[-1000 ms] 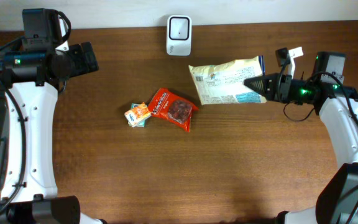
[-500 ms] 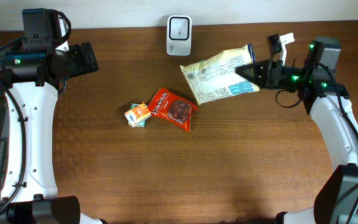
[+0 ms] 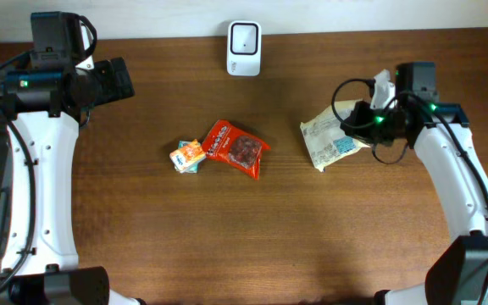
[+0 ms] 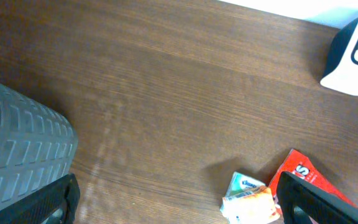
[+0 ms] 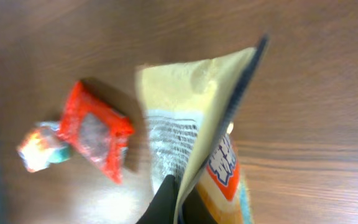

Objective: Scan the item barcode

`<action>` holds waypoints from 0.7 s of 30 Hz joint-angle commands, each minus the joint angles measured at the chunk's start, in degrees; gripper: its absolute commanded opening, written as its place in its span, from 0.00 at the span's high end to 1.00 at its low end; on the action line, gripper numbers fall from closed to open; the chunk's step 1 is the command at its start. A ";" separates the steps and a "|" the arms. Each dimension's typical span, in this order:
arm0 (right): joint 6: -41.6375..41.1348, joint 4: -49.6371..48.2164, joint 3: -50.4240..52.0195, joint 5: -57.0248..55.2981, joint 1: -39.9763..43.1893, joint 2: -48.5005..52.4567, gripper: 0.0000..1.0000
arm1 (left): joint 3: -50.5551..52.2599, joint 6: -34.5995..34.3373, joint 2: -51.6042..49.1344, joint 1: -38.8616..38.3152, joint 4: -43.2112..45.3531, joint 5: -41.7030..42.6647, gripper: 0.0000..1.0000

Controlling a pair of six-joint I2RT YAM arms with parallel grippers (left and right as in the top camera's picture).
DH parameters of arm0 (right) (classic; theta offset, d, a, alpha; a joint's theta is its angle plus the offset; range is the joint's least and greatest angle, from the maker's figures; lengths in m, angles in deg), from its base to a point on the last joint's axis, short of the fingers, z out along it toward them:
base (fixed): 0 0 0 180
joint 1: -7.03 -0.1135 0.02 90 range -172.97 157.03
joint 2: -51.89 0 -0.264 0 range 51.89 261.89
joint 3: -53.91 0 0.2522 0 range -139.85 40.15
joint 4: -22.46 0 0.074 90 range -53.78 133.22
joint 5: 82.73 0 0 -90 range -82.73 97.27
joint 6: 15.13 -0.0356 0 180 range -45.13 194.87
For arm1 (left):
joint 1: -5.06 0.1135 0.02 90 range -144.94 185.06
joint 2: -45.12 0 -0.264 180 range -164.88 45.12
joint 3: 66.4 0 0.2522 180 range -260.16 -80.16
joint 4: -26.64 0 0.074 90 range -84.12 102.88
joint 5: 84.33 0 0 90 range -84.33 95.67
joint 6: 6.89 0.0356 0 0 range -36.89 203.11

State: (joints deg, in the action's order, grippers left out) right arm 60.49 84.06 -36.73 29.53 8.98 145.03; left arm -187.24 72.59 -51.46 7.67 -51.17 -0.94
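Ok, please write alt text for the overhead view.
The right claw is shut on a pale yellow snack bag at the right of a wooden table. A red packet and a small orange carton lie in the middle, a white scanner stands at the far edge, and the open left claw hangs at upper left.

A dark brown wooden table (image 3: 227, 246) is stretching across nearly the whole view, its grain running lengthwise. A pale white strip (image 3: 354, 13) is showing beyond its far edge. A grey ribbed surface (image 4: 17, 155) is sitting at its left side. Soft light is glancing off the wood.
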 commanded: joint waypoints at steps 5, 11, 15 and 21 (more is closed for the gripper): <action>8.90 7.85 -12.37 -28.22 -11.02 -1.05 0.96 | 0.22 0.31 -0.15 0.17 0.07 0.20 0.01; 12.41 9.90 -12.37 -28.81 -13.05 1.01 0.96 | 0.22 0.31 -0.15 0.17 0.07 0.22 0.01; 12.74 8.79 -13.51 -30.05 -13.31 1.09 0.96 | 0.22 0.31 -0.15 0.17 0.07 0.20 0.01; 15.32 2.38 -15.17 -37.24 -16.35 1.09 0.96 | 0.22 0.31 -0.15 0.17 0.07 0.20 0.01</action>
State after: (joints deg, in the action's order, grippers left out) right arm 74.22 89.19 -49.69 -0.99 -4.79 146.25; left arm -187.24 72.59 -51.46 7.67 -51.17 -0.94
